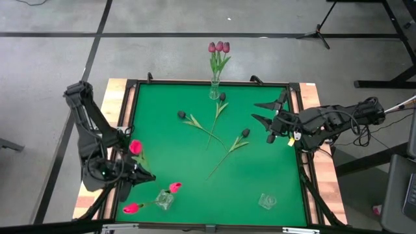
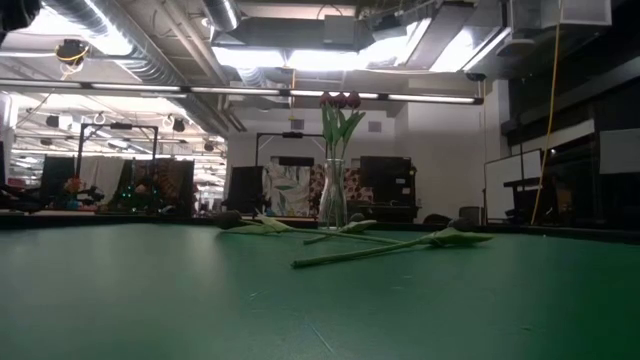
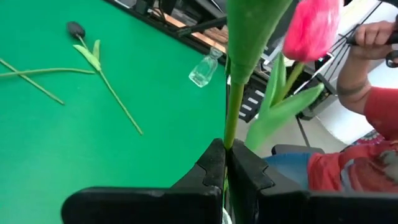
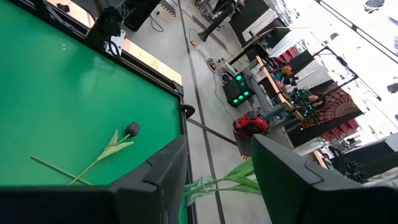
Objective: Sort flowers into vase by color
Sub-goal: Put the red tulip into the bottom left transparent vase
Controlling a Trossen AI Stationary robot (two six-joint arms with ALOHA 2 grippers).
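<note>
— Tulips lie scattered on the green table (image 1: 195, 188). What is each arm doing?

— The left gripper (image 1: 133, 170), at the near left edge, is clamped on the stem of a pink tulip (image 1: 135, 147). The right gripper (image 1: 266, 112) waits at the far right edge, jaws apart and empty.

— Where should the pink one go?

— Probably the small glass vase (image 1: 164, 199) nearby, which has pink heads beside it. I'd keep the stem upright and lower it slowly through the narrow mouth. Three dark tulips (image 1: 221, 97) remain mid-table; mauve tulips (image 1: 219, 47) already stand in the far vase (image 1: 214, 91).
</note>
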